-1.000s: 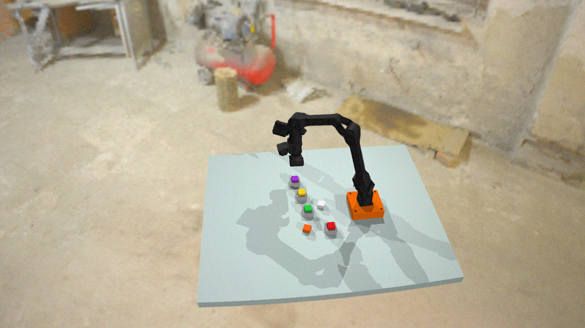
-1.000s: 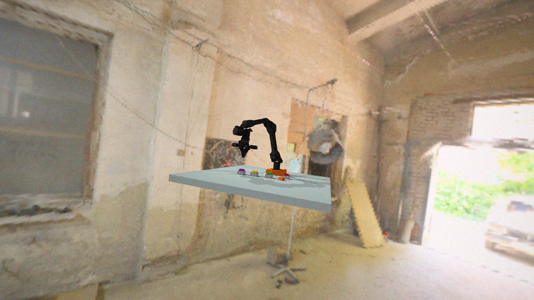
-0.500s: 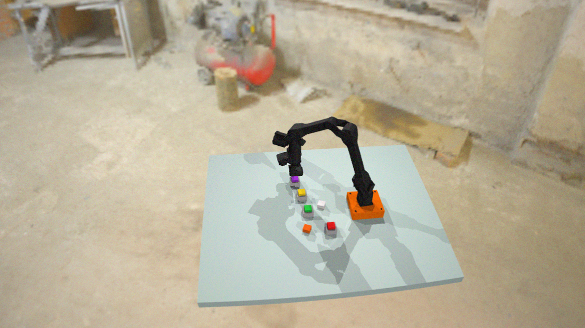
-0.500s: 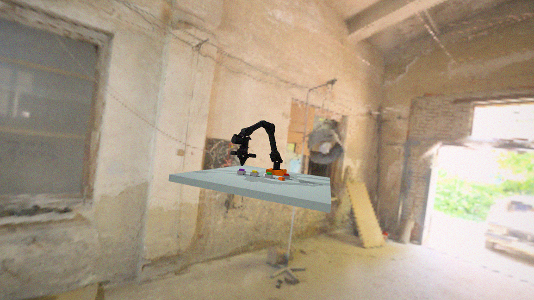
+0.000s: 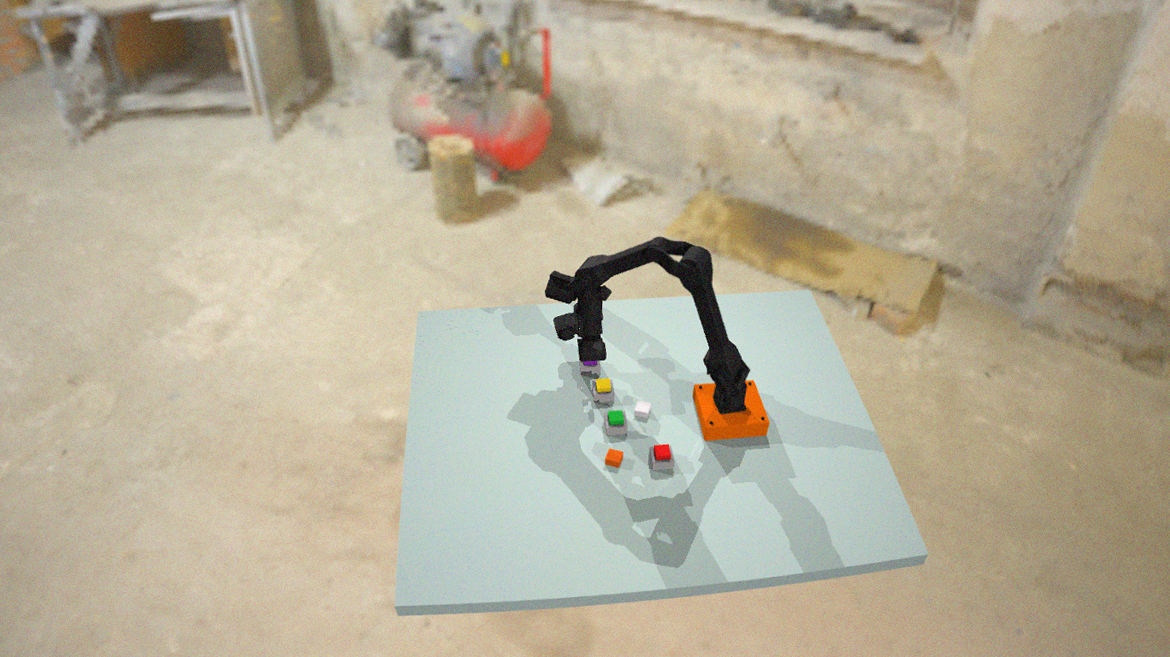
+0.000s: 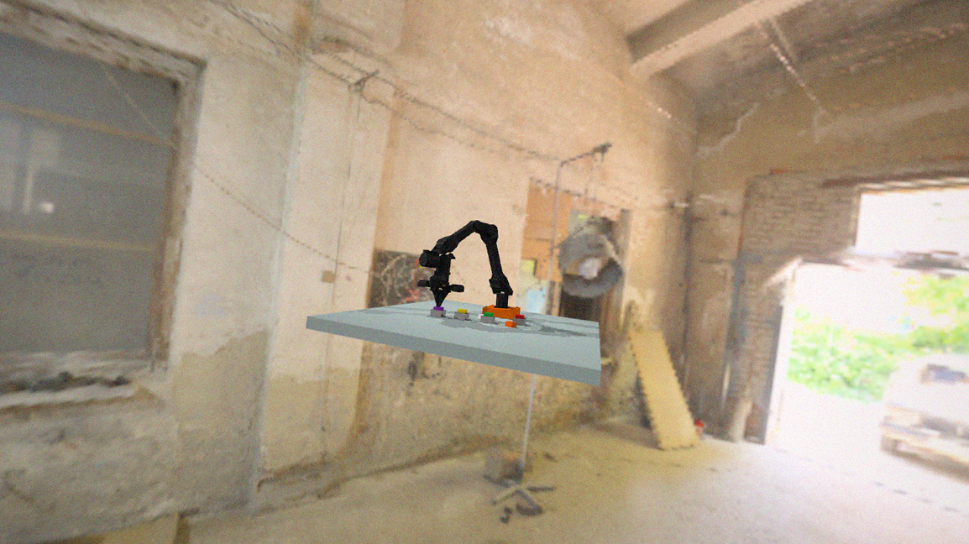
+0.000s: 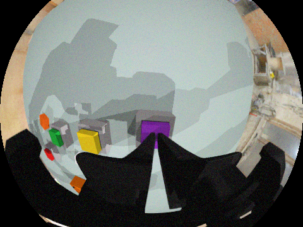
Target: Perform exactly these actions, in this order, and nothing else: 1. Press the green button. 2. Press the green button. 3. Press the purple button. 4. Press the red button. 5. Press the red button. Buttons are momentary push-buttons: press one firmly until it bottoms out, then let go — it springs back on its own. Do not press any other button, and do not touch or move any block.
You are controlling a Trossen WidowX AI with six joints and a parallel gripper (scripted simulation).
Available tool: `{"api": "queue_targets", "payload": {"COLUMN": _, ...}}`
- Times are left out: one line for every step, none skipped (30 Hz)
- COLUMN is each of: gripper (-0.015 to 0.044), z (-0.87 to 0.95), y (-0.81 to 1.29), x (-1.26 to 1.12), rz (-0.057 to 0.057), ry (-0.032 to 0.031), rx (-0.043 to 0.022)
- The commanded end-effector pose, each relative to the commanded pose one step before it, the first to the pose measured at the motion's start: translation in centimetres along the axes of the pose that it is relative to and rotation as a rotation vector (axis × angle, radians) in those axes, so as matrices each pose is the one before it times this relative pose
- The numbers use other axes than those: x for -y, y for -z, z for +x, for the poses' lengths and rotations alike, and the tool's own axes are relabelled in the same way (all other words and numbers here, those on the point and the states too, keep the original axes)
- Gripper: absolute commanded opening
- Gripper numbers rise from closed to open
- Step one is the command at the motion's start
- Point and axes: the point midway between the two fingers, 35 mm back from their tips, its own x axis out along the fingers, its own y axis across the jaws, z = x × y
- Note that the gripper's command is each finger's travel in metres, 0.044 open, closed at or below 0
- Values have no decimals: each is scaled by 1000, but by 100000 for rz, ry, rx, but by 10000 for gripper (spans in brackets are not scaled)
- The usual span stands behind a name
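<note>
The gripper (image 7: pixel 156 140) is closed on nothing, its fingertips pressed together into a point resting on the near edge of the purple button (image 7: pixel 155 130) — a contact only the wrist view shows clearly. From the top view the arm's wrist hides most of the purple button (image 5: pixel 589 363), which sits at the 11 o'clock end of a row running through the yellow button (image 5: pixel 603 386) and green button (image 5: pixel 615 417) toward the red button (image 5: pixel 663 453) at 5 o'clock. A white block (image 5: pixel 642 409) and an orange block (image 5: pixel 613 457) lie beside the row on the table (image 5: pixel 488 537) — touching nothing.
</note>
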Motion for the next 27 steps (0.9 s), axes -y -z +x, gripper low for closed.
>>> {"api": "queue_targets", "payload": {"gripper": 20, "z": 698, "y": 226, "x": -97, "rz": -427, "ry": -265, "rx": -950}}
{"api": "queue_targets", "payload": {"gripper": 20, "z": 0, "y": 0, "x": 0, "rz": 0, "ry": 0, "rx": 0}}
{"api": "queue_targets", "payload": {"gripper": 20, "z": 0, "y": 0, "x": 0, "rz": 0, "ry": 0, "rx": 0}}
{"api": "queue_targets", "payload": {"gripper": 20, "z": 0, "y": 0, "x": 0, "rz": 0, "ry": 0, "rx": 0}}
{"api": "queue_targets", "payload": {"gripper": 20, "z": 0, "y": 0, "x": 0, "rz": 0, "ry": 0, "rx": 0}}
{"api": "queue_targets", "payload": {"gripper": 20, "z": 0, "y": 0, "x": 0, "rz": 0, "ry": 0, "rx": 0}}
{"api": "queue_targets", "payload": {"gripper": 20, "z": 0, "y": 0, "x": 0, "rz": 0, "ry": 0, "rx": 0}}
{"api": "queue_targets", "payload": {"gripper": 20, "z": 0, "y": 0, "x": 0, "rz": 0, "ry": 0, "rx": 0}}
{"api": "queue_targets", "payload": {"gripper": 20, "z": 0, "y": 0, "x": 0, "rz": 0, "ry": 0, "rx": 0}}
{"api": "queue_targets", "payload": {"gripper": 20, "z": 0, "y": 0, "x": 0, "rz": 0, "ry": 0, "rx": 0}}
{"api": "queue_targets", "payload": {"gripper": 20, "z": 0, "y": 0, "x": 0, "rz": 0, "ry": 0, "rx": 0}}
{"api": "queue_targets", "payload": {"gripper": 20, "z": 0, "y": 0, "x": 0, "rz": 0, "ry": 0, "rx": 0}}
{"api": "queue_targets", "payload": {"gripper": 20, "z": 0, "y": 0, "x": 0, "rz": 0, "ry": 0, "rx": 0}}
{"api": "queue_targets", "payload": {"gripper": 20, "z": 0, "y": 0, "x": 0, "rz": 0, "ry": 0, "rx": 0}}
{"api": "queue_targets", "payload": {"gripper": 20, "z": 0, "y": 0, "x": 0, "rz": 0, "ry": 0, "rx": 0}}
{"api": "queue_targets", "payload": {"gripper": 20, "z": 0, "y": 0, "x": 0, "rz": 0, "ry": 0, "rx": 0}}
{"api": "queue_targets", "payload": {"gripper": 20, "z": 0, "y": 0, "x": 0, "rz": 0, "ry": 0, "rx": 0}}
{"api": "queue_targets", "payload": {"gripper": 20, "z": 0, "y": 0, "x": 0, "rz": 0, "ry": 0, "rx": 0}}
{"api": "queue_targets", "payload": {"gripper": 20, "z": 0, "y": 0, "x": 0, "rz": 0, "ry": 0, "rx": 0}}
{"api": "queue_targets", "payload": {"gripper": 20, "z": 0, "y": 0, "x": 0, "rz": 0, "ry": 0, "rx": 0}}
{"api": "queue_targets", "payload": {"gripper": 20, "z": -449, "y": -179, "x": 70, "rz": 382, "ry": 130, "rx": 691}}
{"api": "queue_targets", "payload": {"gripper": 20, "z": -773, "y": 13, "x": -2, "rz": -99, "ry": -35, "rx": -173}}
{"api": "queue_targets", "payload": {"gripper": 20, "z": -1167, "y": 55, "x": -21, "rz": -149, "ry": -53, "rx": -263}}
{"api": "queue_targets", "payload": {"gripper": 20, "z": -782, "y": 61, "x": -27, "rz": -100, "ry": -36, "rx": -177}}
{"api": "queue_targets", "payload": {"gripper": 20, "z": -261, "y": 25, "x": -11, "rz": -33, "ry": -12, "rx": -60}}
{"api": "queue_targets", "payload": {"gripper": 20, "z": 0, "y": 0, "x": 0, "rz": 0, "ry": 0, "rx": 0}}
{"api": "queue_targets", "payload": {"gripper": 20, "z": 0, "y": 0, "x": 0, "rz": 0, "ry": 0, "rx": 0}}
